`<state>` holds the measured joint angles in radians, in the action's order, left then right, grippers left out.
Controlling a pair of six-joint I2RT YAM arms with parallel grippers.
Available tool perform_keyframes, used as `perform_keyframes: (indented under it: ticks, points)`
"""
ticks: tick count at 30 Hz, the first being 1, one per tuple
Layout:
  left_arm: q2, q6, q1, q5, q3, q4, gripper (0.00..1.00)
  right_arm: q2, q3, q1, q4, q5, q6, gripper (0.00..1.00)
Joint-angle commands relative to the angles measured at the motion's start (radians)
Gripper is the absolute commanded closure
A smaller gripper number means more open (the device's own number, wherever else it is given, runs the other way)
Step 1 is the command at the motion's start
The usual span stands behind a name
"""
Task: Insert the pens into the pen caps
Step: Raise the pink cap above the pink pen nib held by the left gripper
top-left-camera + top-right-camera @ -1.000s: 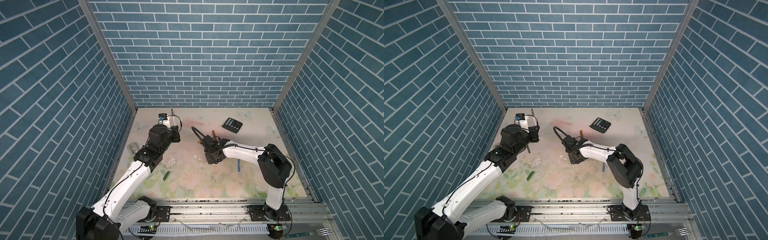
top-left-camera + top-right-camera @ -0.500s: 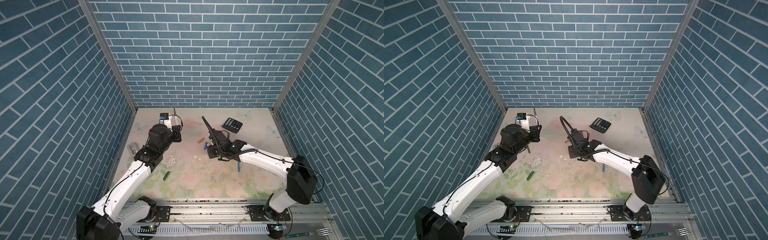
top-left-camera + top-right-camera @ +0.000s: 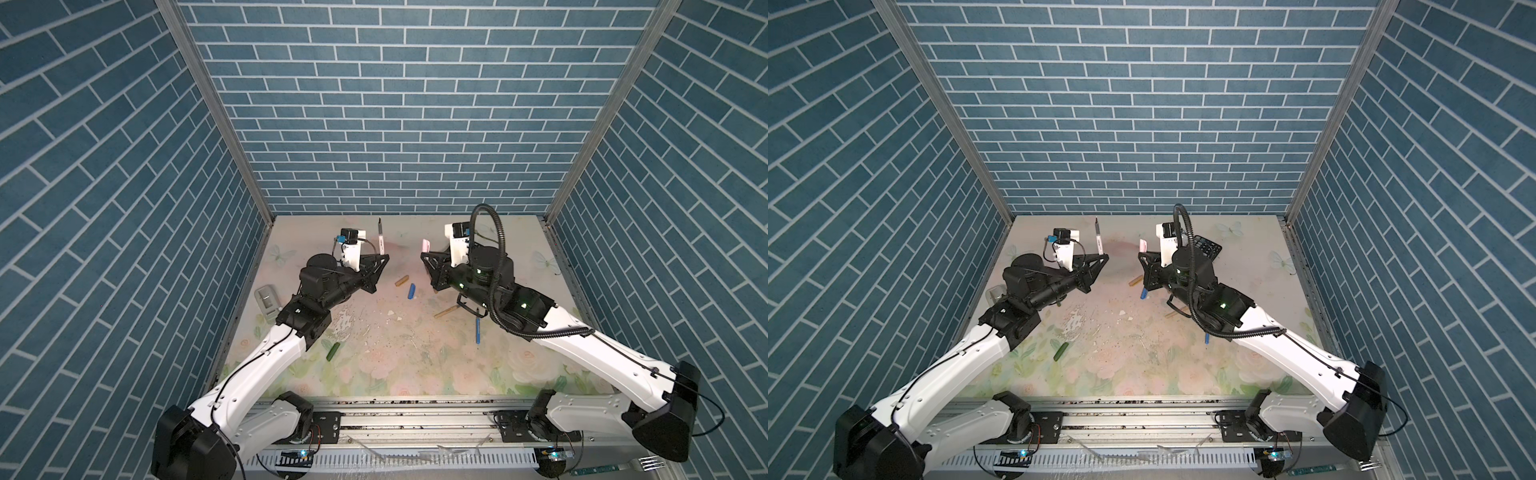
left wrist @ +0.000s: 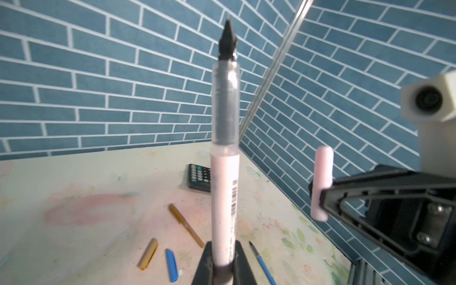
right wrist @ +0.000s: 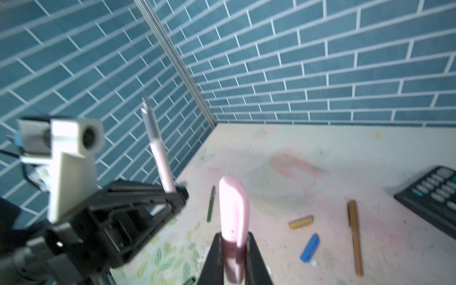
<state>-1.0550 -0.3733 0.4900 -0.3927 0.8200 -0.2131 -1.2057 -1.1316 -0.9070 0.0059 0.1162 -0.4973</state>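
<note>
My left gripper [image 3: 383,261] [image 4: 223,246] is shut on the lower end of a white-pink pen [image 3: 380,239] [image 4: 224,197], which stands upright with its dark tip up. Facing it, my right gripper [image 3: 424,255] [image 5: 234,238] is shut on a pale pink cap [image 3: 424,246] [image 5: 233,212], also upright. A short gap separates cap and pen, both above the table. On the table lie a tan cap [image 3: 402,281], a blue cap [image 3: 412,291], a tan pen [image 3: 446,311], a blue pen [image 3: 478,330], a green cap [image 3: 333,351] and a green pen [image 5: 211,207].
A black calculator [image 3: 1204,247] lies at the back right behind my right arm. A grey object [image 3: 268,301] sits by the left wall. White crumbs are scattered mid-table. A metal fork [image 3: 646,463] rests on the front rail, off the mat.
My right gripper has risen from the table's middle with the pink cap and now faces the left gripper. The left gripper with the pen has moved a little to the right.
</note>
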Motion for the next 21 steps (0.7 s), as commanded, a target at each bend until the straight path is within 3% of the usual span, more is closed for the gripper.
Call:
perform_keyframes:
  ticks: [1,12,21]
  points:
    - [-0.008,0.020,0.032,-0.084,-0.004,-0.058,1.00,0.011,0.005,0.002,0.163,0.024,0.045,0.89]
    - [-0.048,0.033,0.094,-0.156,0.018,-0.048,1.00,-0.044,-0.096,0.010,0.266,-0.008,0.037,0.88]
    - [-0.050,0.043,0.104,-0.182,0.030,-0.033,1.00,-0.091,-0.149,0.016,0.249,-0.048,0.010,0.88]
